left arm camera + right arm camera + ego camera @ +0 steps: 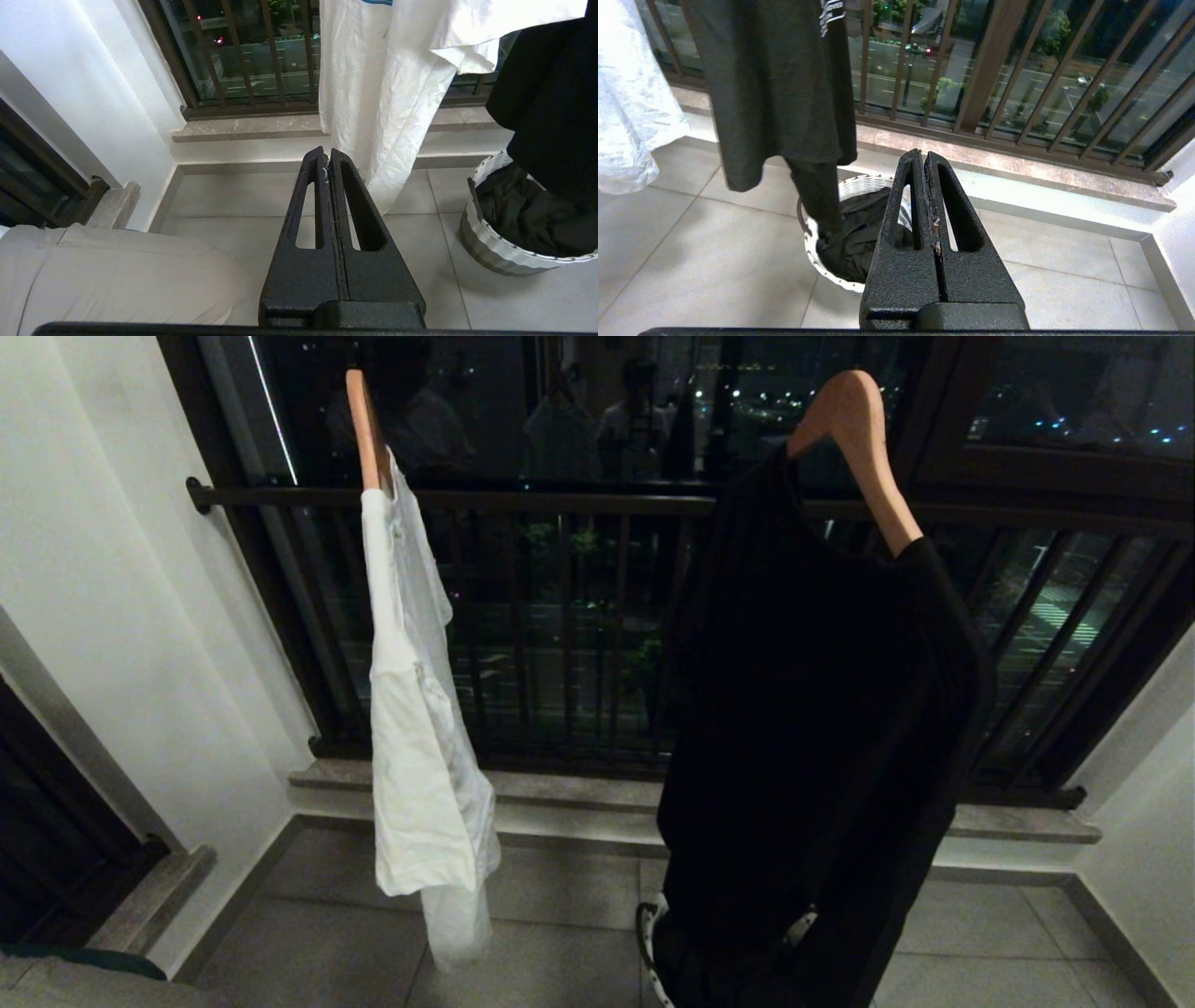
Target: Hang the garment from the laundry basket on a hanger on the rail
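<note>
Balcony nook: grey tiled floor (560, 933), white walls, a dark window with a brown guard handrail (523, 502) and vertical bars, night street lights beyond the glass.

Laundry basket (490, 242): small, round, white, woven ribbed wall with a row of dark holes along the rim. It sits on the tiles near the stone sill step (579, 793), on the right side of the floor. Dark cloth (859, 233) is bunched inside it, filling it to about rim level. In the head view only a sliver of its rim shows, the rest hidden behind the black garment.

Black garment (822, 709): hangs on a wooden hanger (864, 448) directly above the basket. Both shoulders are on the hanger, its wood showing only through the wide neck opening. The lower hem trails into the basket; I cannot tell whether it joins the cloth there.

White garment (420, 756): on a second wooden hanger (366, 429) to the left, seen edge-on, hem clear of the floor, well apart from the basket.

Rail: hanger hooks run out of the top of the head view, so not visible.

Left gripper (326, 156): fingers pressed fully together, nothing between them, low over the tiles left of the basket.

Right gripper (923, 156): fingers likewise fully together and empty, pointing toward the basket, not touching it.

Grey fabric (117, 270) lies at the lower left, beside the left arm.
</note>
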Motion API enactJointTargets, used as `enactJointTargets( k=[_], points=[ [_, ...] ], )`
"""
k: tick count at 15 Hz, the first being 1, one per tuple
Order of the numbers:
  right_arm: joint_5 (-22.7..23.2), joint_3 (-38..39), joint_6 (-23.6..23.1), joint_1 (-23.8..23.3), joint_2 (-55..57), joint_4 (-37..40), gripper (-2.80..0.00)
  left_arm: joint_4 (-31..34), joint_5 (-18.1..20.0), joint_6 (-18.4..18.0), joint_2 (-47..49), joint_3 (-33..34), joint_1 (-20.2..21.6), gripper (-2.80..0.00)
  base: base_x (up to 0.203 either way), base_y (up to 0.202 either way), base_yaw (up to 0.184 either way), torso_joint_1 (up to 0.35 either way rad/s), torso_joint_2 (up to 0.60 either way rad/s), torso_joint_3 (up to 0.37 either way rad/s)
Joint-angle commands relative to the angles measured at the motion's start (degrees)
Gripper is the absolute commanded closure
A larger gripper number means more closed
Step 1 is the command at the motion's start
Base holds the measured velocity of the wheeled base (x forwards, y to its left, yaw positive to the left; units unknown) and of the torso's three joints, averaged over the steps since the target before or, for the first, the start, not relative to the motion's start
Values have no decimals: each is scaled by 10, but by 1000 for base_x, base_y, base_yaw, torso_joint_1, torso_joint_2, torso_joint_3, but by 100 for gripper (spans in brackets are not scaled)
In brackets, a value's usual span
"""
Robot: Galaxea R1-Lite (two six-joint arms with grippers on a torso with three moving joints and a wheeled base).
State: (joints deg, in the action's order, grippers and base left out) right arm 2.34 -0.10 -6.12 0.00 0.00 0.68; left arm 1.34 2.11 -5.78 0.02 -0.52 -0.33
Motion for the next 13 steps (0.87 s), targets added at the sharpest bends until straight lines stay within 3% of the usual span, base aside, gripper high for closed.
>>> enactJointTargets(
  k=[1,13],
  points=[
    [0,0,0,0,1,0,0,2,0,0,0,0,0,0,0,0,0,0,0,0],
    [0,0,-8,0,1,0,0,1,0,1,0,0,0,0,0,0,0,0,0,0]
  ],
)
